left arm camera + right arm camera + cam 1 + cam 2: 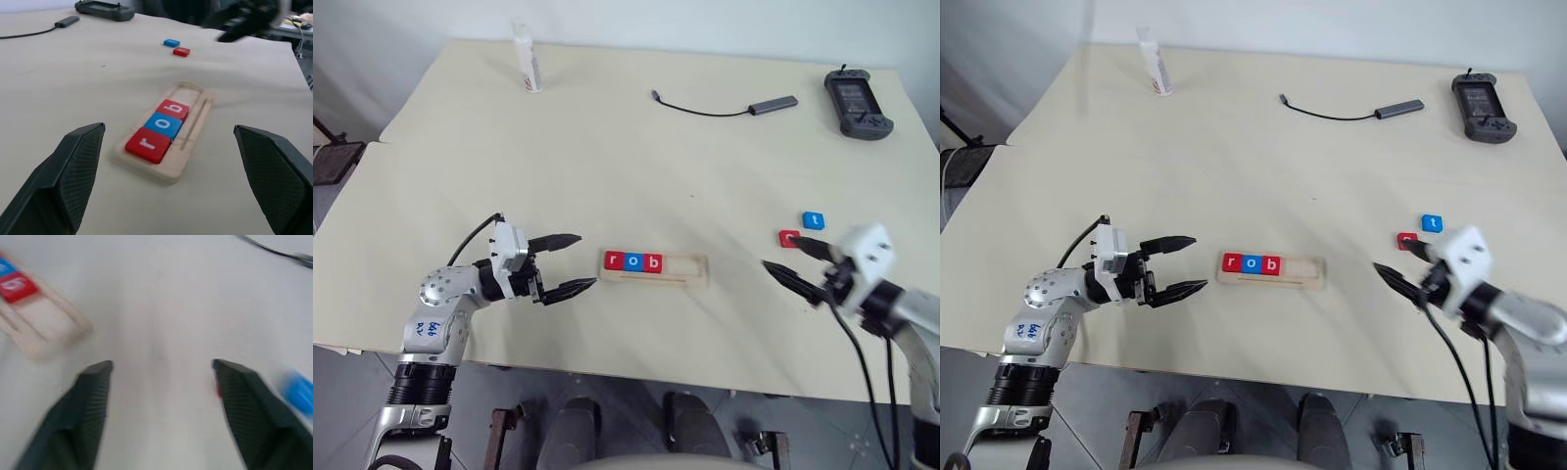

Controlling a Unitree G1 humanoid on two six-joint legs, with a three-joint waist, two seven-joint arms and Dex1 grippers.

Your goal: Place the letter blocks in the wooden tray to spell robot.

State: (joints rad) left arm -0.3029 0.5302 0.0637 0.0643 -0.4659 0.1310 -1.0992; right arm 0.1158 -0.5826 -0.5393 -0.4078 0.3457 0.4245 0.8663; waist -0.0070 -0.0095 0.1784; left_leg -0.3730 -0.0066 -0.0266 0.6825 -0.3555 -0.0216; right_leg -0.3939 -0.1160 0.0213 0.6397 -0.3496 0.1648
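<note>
The wooden tray (656, 270) lies near the table's front edge, holding a red r (614, 260), a blue o (633, 261) and a red b (652, 262) at its left end; its right part is bare. My left gripper (566, 264) hovers open just left of the tray, nothing between its fingers. To the right lie a blue t block (814, 220) and a red block (787, 237), partly hidden by my right gripper (793, 262), which is open and empty just in front of them. In the left wrist view the tray (193, 132) lies ahead.
A white tube (526, 59) stands at the back left. A black cable with a grey adapter (771, 104) and a dark game controller (858, 103) lie at the back right. The table's front edge (607, 367) runs close below both grippers.
</note>
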